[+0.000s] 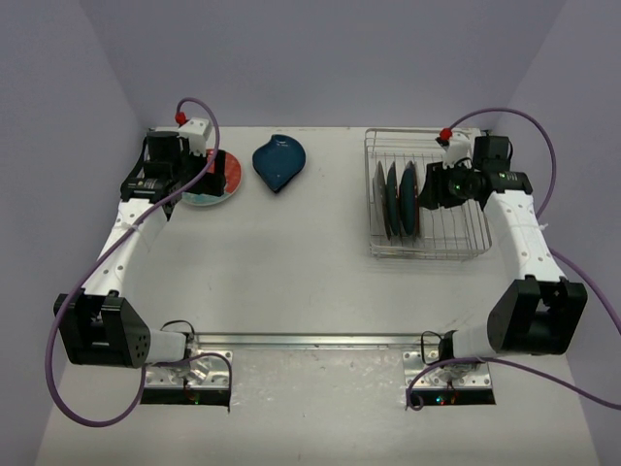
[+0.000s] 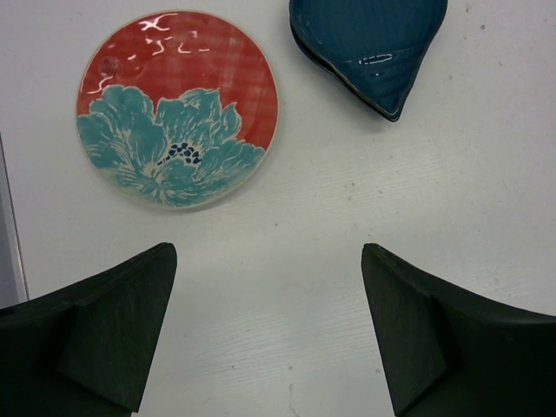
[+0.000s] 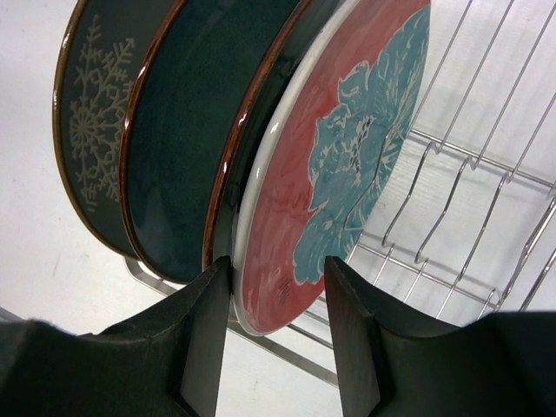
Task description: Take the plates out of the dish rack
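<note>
A red plate with a teal flower lies flat on the table, and a dark blue leaf-shaped dish lies to its right. My left gripper hangs open over bare table just short of them, holding nothing. In the wire dish rack several plates stand on edge: a dark snowflake plate, a teal plate, a dark brown-rimmed one, and a second red flower plate. My right gripper straddles that red plate's lower rim. Its left finger is against the plate's back, and its right finger stands a little off the face.
The rack's upright wire dividers stand to the right of the plates. The rack sits at the table's far right, close to the side wall. From above, the unloaded plate and leaf dish lie at the far left and centre.
</note>
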### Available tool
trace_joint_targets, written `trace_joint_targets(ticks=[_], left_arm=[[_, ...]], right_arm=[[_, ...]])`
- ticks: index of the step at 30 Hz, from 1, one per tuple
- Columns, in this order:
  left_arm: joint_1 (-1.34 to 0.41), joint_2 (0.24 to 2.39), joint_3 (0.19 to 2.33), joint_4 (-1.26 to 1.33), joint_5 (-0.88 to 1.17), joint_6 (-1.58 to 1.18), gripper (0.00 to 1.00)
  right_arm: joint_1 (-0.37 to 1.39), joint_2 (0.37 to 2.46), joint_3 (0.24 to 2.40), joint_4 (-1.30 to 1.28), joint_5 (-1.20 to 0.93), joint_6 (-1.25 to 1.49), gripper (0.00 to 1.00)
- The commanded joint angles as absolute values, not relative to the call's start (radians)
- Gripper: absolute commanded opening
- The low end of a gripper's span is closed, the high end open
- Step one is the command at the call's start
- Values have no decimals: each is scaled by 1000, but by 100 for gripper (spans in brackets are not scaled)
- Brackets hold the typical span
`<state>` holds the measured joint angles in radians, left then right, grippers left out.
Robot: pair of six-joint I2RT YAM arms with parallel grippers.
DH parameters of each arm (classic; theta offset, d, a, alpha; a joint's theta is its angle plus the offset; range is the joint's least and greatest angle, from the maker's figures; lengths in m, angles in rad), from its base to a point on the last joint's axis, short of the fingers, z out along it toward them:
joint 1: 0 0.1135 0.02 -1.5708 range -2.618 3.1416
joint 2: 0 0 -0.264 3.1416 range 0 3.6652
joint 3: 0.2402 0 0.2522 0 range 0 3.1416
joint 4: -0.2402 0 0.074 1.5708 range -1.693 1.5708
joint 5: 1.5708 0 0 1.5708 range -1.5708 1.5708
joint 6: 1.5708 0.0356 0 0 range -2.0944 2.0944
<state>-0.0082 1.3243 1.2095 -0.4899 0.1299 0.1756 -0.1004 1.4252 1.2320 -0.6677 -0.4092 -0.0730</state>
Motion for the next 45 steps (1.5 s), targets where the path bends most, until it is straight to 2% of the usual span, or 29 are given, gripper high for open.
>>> trace_joint_targets(ticks=[1,20,26,30,36,37,39,45], left_arm=[[-18,1324,1230,-449,121,155,86],[-18,1335,1229,-460,114,152,86],[-18,1347,1235,-461,117,151,85],[-18,1351,1239,-463,120,140,87],[-18,1369,1254,-485,116,136,92],[-18,1378,1259,-494,109,133,96],[-18,1384,1268,-501,92,124,99],[-18,1401,1287,-514,83,105,100]], right_arm=[[-69,1463,1269,-592,-269,-51,47],[-41,1584,1286,-576,-219,30,44],[-53,1600,1270,-578,-226,9,36],[-57,1583,1298,-610,-283,9,26],[-65,1569,1401,-686,-347,24,8],[-67,1564,1415,-695,-356,35,6],[-82,1558,1434,-711,-370,56,1],[-150,1534,1503,-771,-507,114,0]])
